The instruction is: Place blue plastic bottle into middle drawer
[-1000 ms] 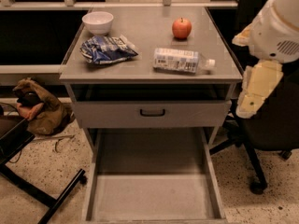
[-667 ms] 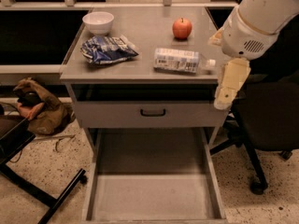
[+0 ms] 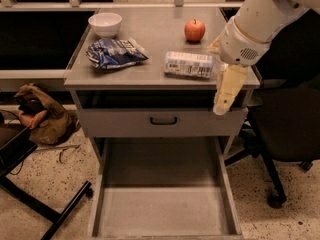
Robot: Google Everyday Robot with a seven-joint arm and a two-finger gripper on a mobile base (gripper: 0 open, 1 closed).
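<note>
The blue plastic bottle lies on its side on the grey cabinet top, right of centre, label up. Its cap end is hidden behind my arm. The middle drawer is pulled wide open below, with a bare grey floor and nothing in it. My gripper hangs point-down off the cabinet's right front corner, just right of and below the bottle, apart from it. It holds nothing that I can see.
A white bowl, a blue-and-white snack bag and a red apple sit on the cabinet top. A closed drawer front with a black handle is above the open drawer. An office chair stands right; a brown bag lies left.
My arm has swung left and slightly forward, bringing the gripper from beside the cabinet to its right front corner near the bottle. The bottle has not moved.
</note>
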